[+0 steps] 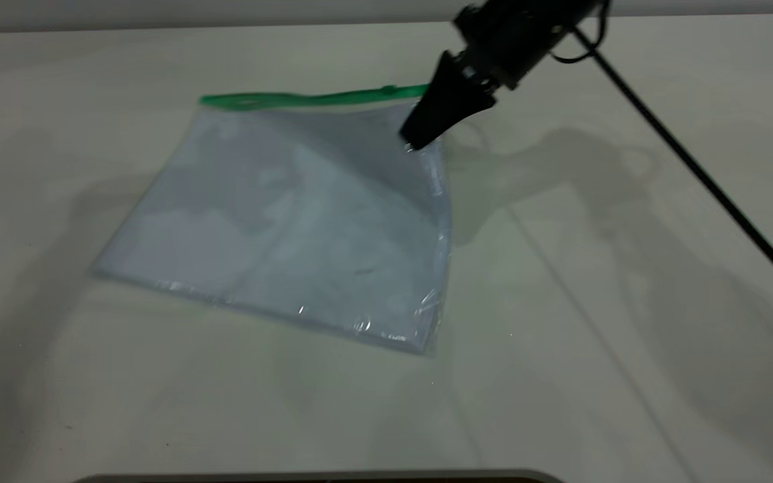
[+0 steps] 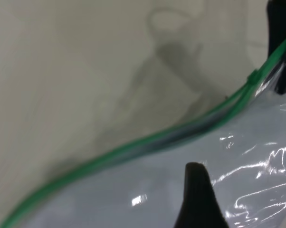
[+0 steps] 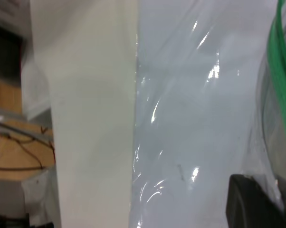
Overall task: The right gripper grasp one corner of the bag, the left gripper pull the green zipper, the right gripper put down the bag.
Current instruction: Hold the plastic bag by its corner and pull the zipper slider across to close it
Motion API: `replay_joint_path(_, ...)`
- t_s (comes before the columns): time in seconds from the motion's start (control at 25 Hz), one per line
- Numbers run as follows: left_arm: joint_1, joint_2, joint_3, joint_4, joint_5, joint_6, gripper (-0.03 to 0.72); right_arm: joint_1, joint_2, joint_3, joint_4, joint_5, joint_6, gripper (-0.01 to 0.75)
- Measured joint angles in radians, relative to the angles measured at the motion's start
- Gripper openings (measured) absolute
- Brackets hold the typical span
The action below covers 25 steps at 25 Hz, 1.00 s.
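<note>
The bag (image 1: 292,221), a clear pouch with pale sheets inside, lies on the table with its far right corner lifted. The green zipper (image 1: 306,99) runs along its far edge, and the small slider tab (image 1: 390,89) sits near the right end. My right gripper (image 1: 413,142) comes down from the upper right and is shut on that raised corner, just below the zipper's end. The right wrist view shows plastic pinched in the right gripper (image 3: 276,190), beside the zipper (image 3: 278,71). My left gripper (image 2: 196,190) hovers over the bag (image 2: 147,190) close to the zipper (image 2: 133,145); it is outside the exterior view.
A black braided cable (image 1: 695,168) slants across the white table (image 1: 628,335) on the right. In the right wrist view the table edge (image 3: 48,118) drops to a wooden floor with wires (image 3: 14,137). A dark rim (image 1: 319,477) lines the near edge.
</note>
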Motion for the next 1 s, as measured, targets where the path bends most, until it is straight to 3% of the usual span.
replay_joint_path(0.36, 0.0, 0.0, 0.0, 0.064, 0.14, 0.159, 0.561, 0.091, 0.0, -0.005, 0.192, 0.009, -0.107, 0.033)
replay_joint_path(0.64, 0.0, 0.0, 0.0, 0.11, 0.181, 0.171, 0.561, 0.097, 0.0, -0.005, 0.33, 0.009, -0.261, 0.033)
replay_joint_path(1.0, 0.0, 0.0, 0.0, 0.113, 0.191, 0.221, 0.561, 0.097, 0.0, -0.005, 0.367, 0.009, -0.349, 0.033)
